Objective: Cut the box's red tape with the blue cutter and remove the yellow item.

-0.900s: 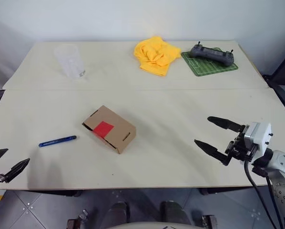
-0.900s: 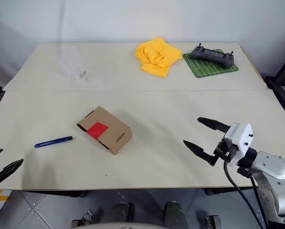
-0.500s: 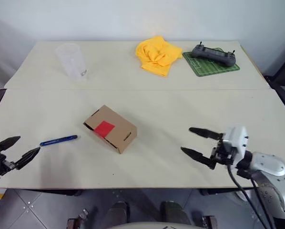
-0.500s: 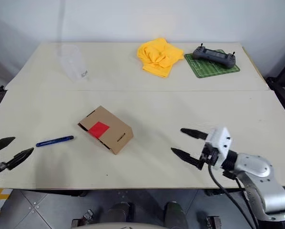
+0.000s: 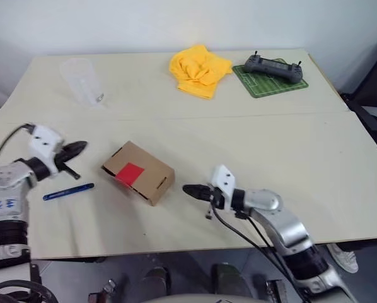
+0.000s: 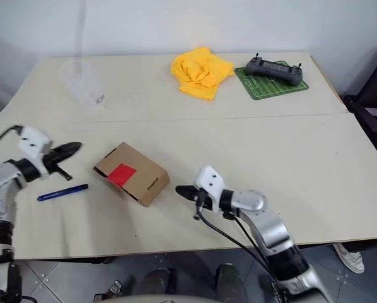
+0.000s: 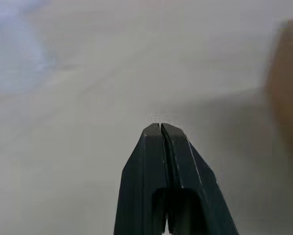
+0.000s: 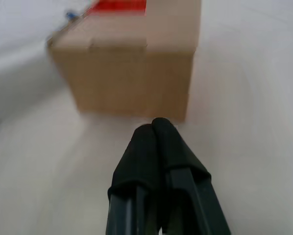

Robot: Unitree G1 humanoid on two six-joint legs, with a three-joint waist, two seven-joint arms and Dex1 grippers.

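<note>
One small cardboard box sits a little left of the table's middle, its red tape facing up and uncut, flaps shut, so the yellow item is presumably inside. The blue cutter lies flat just left of the box, nearer the front edge, untouched.

Both arms have swung inward within the last second. The left gripper, which hung low off the near left corner with fingers spread, now hovers above the table beyond the cutter, fingers pressed together on nothing. The right gripper has come across from the right side and pinched shut too, pointing at the box's right end without touching it. My guess: it means to help the left turn the box while the cutter stays on the table.

Far off lie a yellow cloth, a controller and a clear cup.
</note>
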